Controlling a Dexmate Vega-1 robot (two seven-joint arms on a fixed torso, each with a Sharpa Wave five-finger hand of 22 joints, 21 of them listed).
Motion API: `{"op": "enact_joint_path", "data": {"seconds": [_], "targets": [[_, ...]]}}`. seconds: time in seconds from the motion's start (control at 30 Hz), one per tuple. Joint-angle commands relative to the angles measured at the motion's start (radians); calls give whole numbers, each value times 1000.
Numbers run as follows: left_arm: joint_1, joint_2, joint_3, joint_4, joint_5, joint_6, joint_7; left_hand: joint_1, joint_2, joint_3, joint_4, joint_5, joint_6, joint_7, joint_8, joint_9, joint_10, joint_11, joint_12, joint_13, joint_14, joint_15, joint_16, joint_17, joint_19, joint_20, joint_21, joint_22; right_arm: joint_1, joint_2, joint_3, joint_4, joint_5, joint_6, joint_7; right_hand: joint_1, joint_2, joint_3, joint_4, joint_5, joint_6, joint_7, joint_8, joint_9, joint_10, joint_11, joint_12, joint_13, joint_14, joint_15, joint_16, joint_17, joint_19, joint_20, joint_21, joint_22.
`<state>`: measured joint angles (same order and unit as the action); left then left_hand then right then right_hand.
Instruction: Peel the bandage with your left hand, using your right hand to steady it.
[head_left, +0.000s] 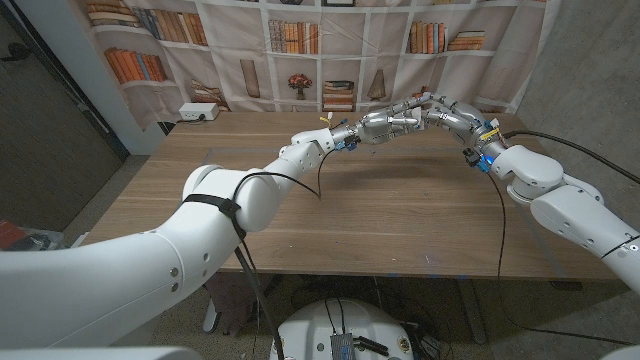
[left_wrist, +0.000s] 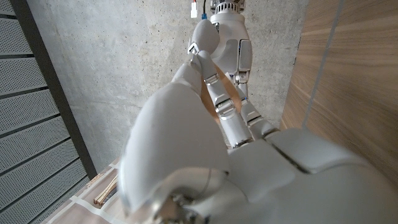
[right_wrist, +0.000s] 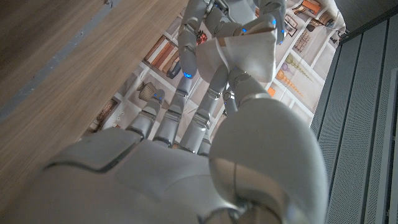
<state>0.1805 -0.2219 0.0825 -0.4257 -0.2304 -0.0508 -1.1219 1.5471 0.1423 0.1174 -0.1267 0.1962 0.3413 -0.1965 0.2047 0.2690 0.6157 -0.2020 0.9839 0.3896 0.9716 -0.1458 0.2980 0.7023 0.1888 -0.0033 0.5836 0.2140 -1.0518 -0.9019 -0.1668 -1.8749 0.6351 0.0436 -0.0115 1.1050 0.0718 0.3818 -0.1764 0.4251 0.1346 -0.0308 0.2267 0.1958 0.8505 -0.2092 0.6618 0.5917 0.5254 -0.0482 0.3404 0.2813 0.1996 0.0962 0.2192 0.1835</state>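
Bare wood of the table (head_left: 380, 215) is seen all round the two hands, which meet above its far middle: the left hand (head_left: 385, 125) and the right hand (head_left: 450, 113) are joined fingertip to fingertip, with the bandage (right_wrist: 245, 53) held between them. Passage across the table is barred by both raised arms. A white box (head_left: 197, 113) is placed at the table's far left corner, well apart from the hands. The far edge is closed off by a bookshelf backdrop (head_left: 300, 50).
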Motion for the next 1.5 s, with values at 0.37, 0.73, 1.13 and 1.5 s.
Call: {"op": "enact_joint_path", "data": {"seconds": [0.37,0.73,1.13,1.5], "targets": [[-4,2,14,0,-6,-1,6,0,5,3,-2,-3,9,6,-2,3,-4,-2,7,0,12,-96,-3,4,-5,0,7,-2,3,-2,-1,-1,-18,-40,-37,24,-7,-5,-2,-2,18,-5,5,2,11,-3,9,12,9,-179,14,16,11,-7,6,5],[-4,8,11,0,-9,-1,-1,-1,5,3,-2,-3,7,4,-3,3,-5,-2,8,-1,13,-96,-5,5,-6,0,10,-2,16,7,-9,20,-9,-53,-39,29,-8,-8,-1,-2,18,-10,3,2,8,-4,9,16,6,-178,17,24,12,-7,6,6],[-3,17,1,0,-12,-6,-17,-1,5,3,-2,-3,7,6,-3,3,-6,-2,9,-2,13,-96,-7,5,-7,-1,11,-3,43,20,-30,50,-10,-67,-41,36,-7,-12,2,-2,17,-13,0,2,6,-4,10,22,3,-177,23,35,12,-10,6,7],[0,25,-10,0,-11,-11,-30,-1,6,4,-2,-3,8,6,-3,3,-6,-2,9,-2,14,-96,-8,6,-8,-1,13,-3,67,31,-46,74,-4,-82,-42,41,-6,-14,5,0,18,-12,-2,2,5,-4,10,26,0,-175,26,44,12,-9,6,7]]}}
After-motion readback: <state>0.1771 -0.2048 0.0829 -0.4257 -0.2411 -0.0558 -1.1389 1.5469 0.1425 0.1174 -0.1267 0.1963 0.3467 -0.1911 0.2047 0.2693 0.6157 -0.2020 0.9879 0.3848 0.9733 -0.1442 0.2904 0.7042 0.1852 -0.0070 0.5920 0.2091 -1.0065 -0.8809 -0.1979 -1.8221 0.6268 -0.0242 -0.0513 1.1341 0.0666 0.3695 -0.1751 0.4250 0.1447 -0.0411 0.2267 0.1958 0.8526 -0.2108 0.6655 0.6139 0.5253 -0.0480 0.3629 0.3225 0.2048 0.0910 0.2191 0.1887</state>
